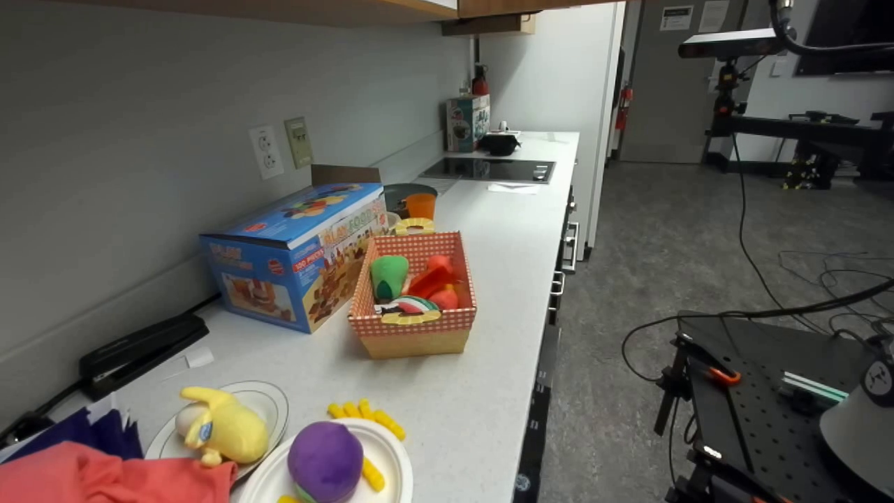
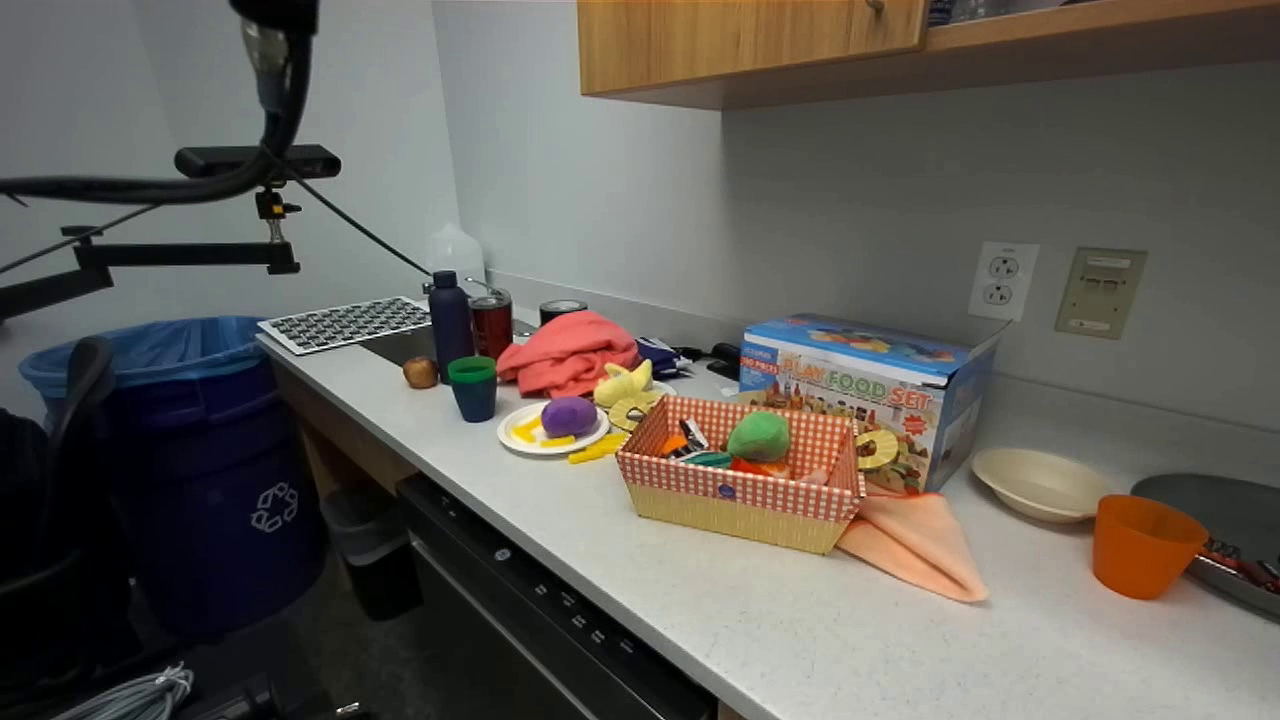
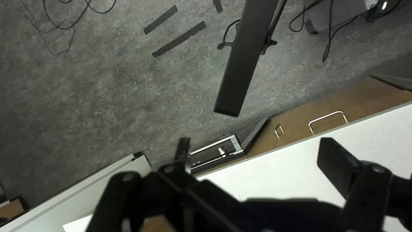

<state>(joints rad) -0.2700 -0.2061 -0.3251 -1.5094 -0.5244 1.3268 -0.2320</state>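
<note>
Two fingers [image 3: 334,161] of the gripper [image 3: 256,153] stand wide apart before the white counter [image 3: 386,138] and gray floor [image 3: 112,96] in the wrist view, while in both exterior views a checked basket [image 1: 417,344] of toy food [image 1: 389,276] sits on the counter beside a blue box [image 1: 262,286], near a plate [image 1: 401,464] holding a purple toy [image 1: 326,457].

A blue recycling bin [image 2: 215,480] stands beside a smaller dark bin [image 2: 372,572]. On the wall [image 2: 850,230], a white outlet [image 2: 1004,281] sits beside a beige plate [image 2: 1100,292]. A red fire extinguisher [image 1: 621,119] is near a grey door [image 1: 674,91].
</note>
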